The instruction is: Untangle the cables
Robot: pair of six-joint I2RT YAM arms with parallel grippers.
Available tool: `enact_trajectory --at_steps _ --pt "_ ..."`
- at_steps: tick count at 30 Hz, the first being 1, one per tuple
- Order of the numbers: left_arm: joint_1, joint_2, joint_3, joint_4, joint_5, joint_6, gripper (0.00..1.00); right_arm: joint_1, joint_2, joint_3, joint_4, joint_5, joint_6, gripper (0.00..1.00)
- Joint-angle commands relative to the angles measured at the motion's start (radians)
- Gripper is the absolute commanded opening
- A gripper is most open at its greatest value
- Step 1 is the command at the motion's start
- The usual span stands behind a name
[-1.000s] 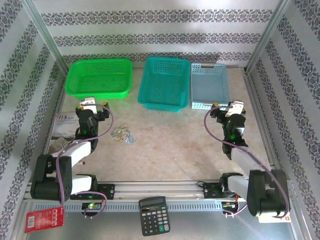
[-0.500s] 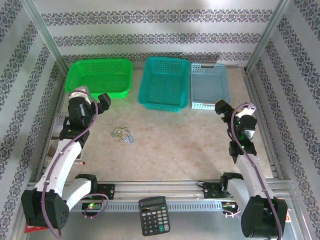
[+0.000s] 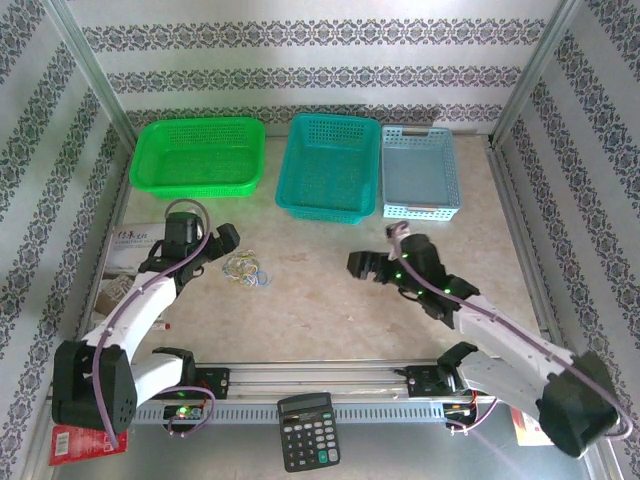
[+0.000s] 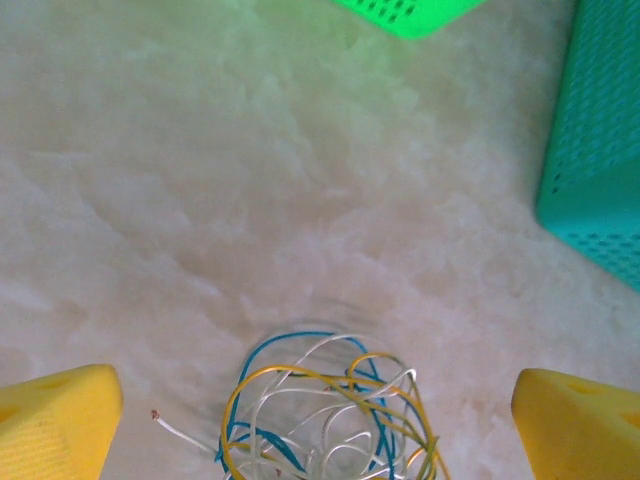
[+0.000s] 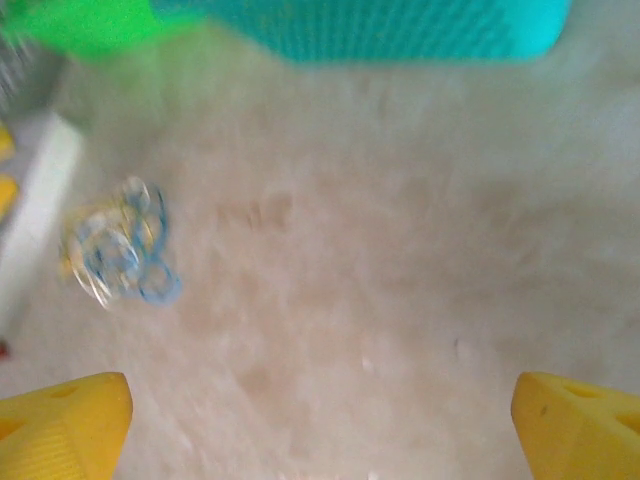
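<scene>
The cables [image 3: 246, 267] lie as a small tangle of yellow, blue and whitish loops on the table, left of centre. My left gripper [image 3: 222, 248] hangs just left of them, open. In the left wrist view the cables [image 4: 330, 410] sit between its spread yellow fingertips [image 4: 60, 420], untouched. My right gripper [image 3: 362, 266] is open over the table's middle, well to the right of the tangle, pointing left. The right wrist view is blurred; the cables [image 5: 115, 255] show far left, and nothing lies between that gripper's fingertips [image 5: 575, 420].
A green basket [image 3: 198, 155], a teal basket [image 3: 330, 165] and a light blue tray [image 3: 420, 170] line the back. A printed booklet [image 3: 128, 245] lies at the left edge. A calculator [image 3: 308, 430] sits on the front rail.
Both arms have swung down and inward. The left gripper came down beside the cables; the right arm reached left from the right side to the table's middle. Both stayed open.
</scene>
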Motion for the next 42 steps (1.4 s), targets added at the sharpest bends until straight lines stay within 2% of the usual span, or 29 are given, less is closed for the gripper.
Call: enact_trajectory --at_steps 1,4,11,16,18,25,30,37,40,42 --pt "-0.016 0.034 -0.011 0.044 -0.003 -0.014 1.00 0.099 0.081 0.063 -0.068 0.144 -0.024 0.97" --pt "-0.025 0.073 -0.008 0.072 0.005 -0.017 1.00 0.146 0.147 0.098 -0.060 0.158 -0.023 0.97" --pt "-0.088 0.138 -0.009 0.118 -0.001 -0.024 1.00 0.150 0.163 0.134 -0.072 0.180 -0.034 0.98" --pt "-0.153 0.154 -0.024 0.144 -0.011 -0.063 1.00 0.150 0.125 0.140 -0.097 0.313 0.004 0.98" --pt "-0.187 0.150 -0.039 0.164 -0.011 -0.087 1.00 0.145 0.102 0.133 -0.096 0.320 -0.023 0.98" --pt "-0.338 0.142 -0.083 0.263 -0.034 -0.215 1.00 0.047 0.047 0.108 -0.072 0.157 -0.048 0.98" --pt "-0.464 0.183 -0.073 0.377 -0.075 -0.310 1.00 0.013 0.032 0.109 -0.078 0.120 -0.058 0.98" --pt "-0.638 0.352 0.085 0.486 -0.110 -0.352 1.00 -0.013 -0.005 0.097 -0.079 0.120 -0.053 0.98" --pt "-0.671 0.401 0.156 0.487 -0.097 -0.349 1.00 -0.036 -0.029 0.090 -0.087 0.094 -0.047 0.98" --pt "-0.675 0.402 0.175 0.472 -0.102 -0.350 1.00 -0.060 -0.044 0.087 -0.089 0.029 -0.051 0.98"
